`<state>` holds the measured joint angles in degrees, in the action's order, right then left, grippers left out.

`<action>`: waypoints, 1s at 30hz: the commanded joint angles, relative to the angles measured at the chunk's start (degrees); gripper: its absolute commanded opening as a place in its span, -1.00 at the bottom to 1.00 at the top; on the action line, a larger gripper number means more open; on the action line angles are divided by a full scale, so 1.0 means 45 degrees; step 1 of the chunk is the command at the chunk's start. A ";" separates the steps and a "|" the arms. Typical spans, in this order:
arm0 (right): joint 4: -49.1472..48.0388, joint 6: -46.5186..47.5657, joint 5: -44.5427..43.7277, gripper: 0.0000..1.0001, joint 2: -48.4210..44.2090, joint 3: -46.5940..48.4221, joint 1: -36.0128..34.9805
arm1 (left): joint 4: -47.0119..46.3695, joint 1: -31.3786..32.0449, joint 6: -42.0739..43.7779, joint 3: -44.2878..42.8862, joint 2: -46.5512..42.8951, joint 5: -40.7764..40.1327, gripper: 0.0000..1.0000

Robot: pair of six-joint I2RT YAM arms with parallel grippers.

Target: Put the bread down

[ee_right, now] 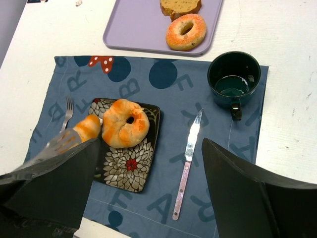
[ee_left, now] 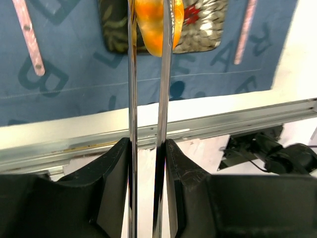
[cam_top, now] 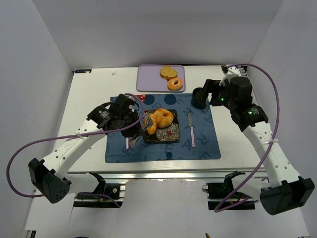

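My left gripper (cam_top: 134, 120) (ee_left: 147, 148) is shut on metal tongs (ee_left: 132, 99). The tong tips pinch an orange-glazed bread piece (ee_left: 154, 25) (cam_top: 150, 125) (ee_right: 87, 127) over the left edge of the black floral plate (cam_top: 167, 135) (ee_right: 130, 168) (ee_left: 205, 29). A round bagel-like bread (cam_top: 164, 117) (ee_right: 125, 123) lies on that plate. My right gripper (cam_top: 212, 93) (ee_right: 152, 145) is open and empty, held high beside the dark cup (cam_top: 198, 98) (ee_right: 234, 78).
The plate sits on a blue lettered placemat (cam_top: 203, 144). A knife (cam_top: 190, 130) (ee_right: 188, 158) lies right of it and a fork (cam_top: 128, 142) (ee_right: 67, 111) left. A lavender tray (cam_top: 148, 79) (ee_right: 136, 27) at the back holds a bread slice (cam_top: 168, 73) and a ring-shaped bread (cam_top: 175, 84).
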<state>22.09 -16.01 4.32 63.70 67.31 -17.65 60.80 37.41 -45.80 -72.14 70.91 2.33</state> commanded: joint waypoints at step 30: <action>-0.0631 0.0022 0.0174 0.79 -0.0172 -0.0173 0.0035 | 0.2582 0.0281 -0.0681 -0.3009 0.0218 -0.3524 0.18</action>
<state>22.06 -16.05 4.71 62.70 65.89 -17.65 68.07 38.44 -48.36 -82.87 73.28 -10.66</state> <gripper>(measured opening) 0.895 0.594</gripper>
